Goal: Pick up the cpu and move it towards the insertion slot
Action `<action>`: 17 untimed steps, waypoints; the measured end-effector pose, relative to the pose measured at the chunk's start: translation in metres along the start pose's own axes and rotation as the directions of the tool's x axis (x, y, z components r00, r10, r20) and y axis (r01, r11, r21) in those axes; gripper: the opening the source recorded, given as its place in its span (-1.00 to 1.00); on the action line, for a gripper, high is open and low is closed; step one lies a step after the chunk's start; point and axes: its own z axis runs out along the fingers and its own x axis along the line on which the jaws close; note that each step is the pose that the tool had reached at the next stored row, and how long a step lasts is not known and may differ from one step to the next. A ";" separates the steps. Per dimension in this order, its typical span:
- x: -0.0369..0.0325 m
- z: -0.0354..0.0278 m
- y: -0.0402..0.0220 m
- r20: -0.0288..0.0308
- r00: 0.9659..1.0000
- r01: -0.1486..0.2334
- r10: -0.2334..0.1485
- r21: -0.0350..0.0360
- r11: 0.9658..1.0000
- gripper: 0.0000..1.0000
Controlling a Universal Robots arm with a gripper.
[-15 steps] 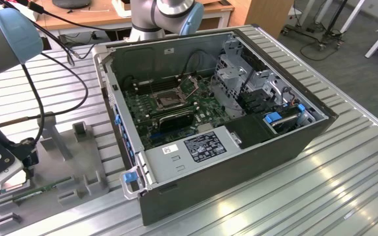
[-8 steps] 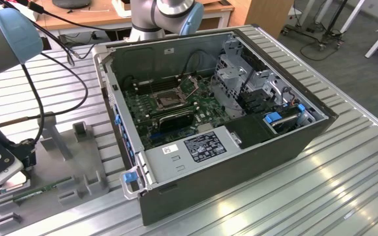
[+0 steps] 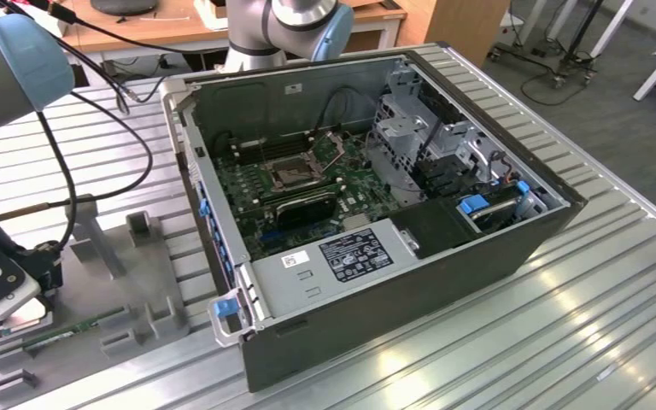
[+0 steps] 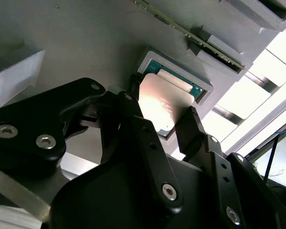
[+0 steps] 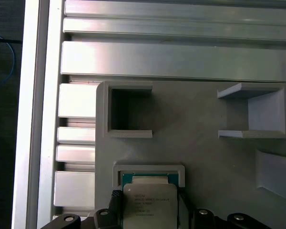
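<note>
Silvery-beige metal with a thin green border marks the cpu, which lies in a shallow grey pocket of the moulded fixture plate at the exterior view's lower left, on the slatted aluminium worktop. The gripper hangs right over it. In both wrist views its black fingers are set at a narrow span against two opposite edges of the chip. They look to be pinching it, with no gap that I can make out, while the chip seems seated in the pocket rather than clear of it. The step in hand is, by my reading, the grasp and lift. Doing it well probably means holding by the edges only, keeping the chip flat, and rising straight out so that no corner catches the pocket's rim; a skewed hold could let the thin part slip or tilt. A green memory stick rests in a holder just beside the pocket and is best left undisturbed. The insertion slot, a metal-framed square on the green motherboard inside the open computer case, stands well apart towards the exterior view's centre, so the carry is not yet begun.
</note>
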 end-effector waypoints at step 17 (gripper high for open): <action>0.0000 -0.0155 0.0006 0.000 1.000 0.000 0.000 0.000 1.000 0.09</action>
